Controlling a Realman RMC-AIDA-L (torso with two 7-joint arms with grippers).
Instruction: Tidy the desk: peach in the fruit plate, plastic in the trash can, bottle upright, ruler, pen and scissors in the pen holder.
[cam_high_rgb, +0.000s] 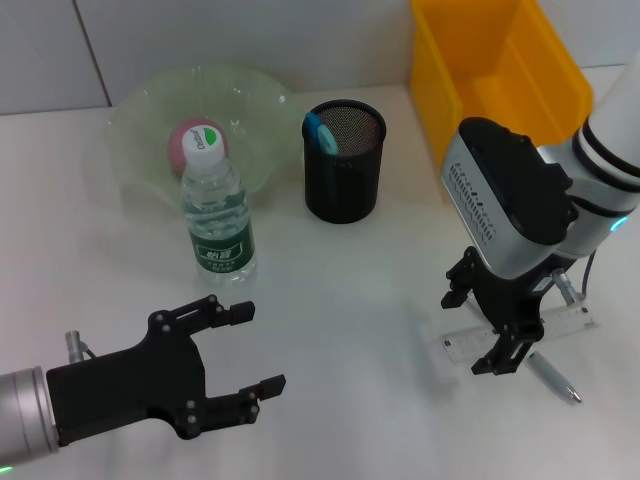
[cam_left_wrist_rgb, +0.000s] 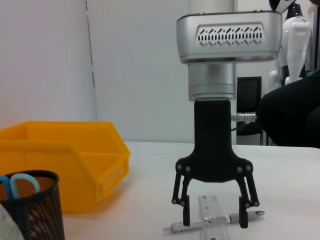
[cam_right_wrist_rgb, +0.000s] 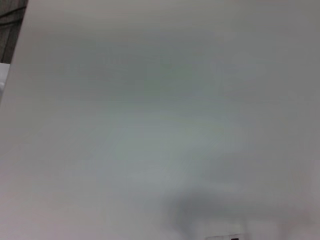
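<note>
White bench, pale wall behind. Near, 7 o'clock: left gripper hovers idle, fingers apart, holding nothing. At 4 o'clock, right gripper points down, fingers apart, straddling the clear plastic ruler, which lies across the silver pen. Step in hand looks like the ruler pickup; next move calls for closing, lifting, carrying to the black mesh pen holder at 12, blue-handled scissors already inside. Clear water bottle upright at 10; pink peach in the translucent green fruit plate. Far, 1 o'clock: yellow plastic bin.

A white table stands before a pale wall; a dark chair sits behind it.
</note>
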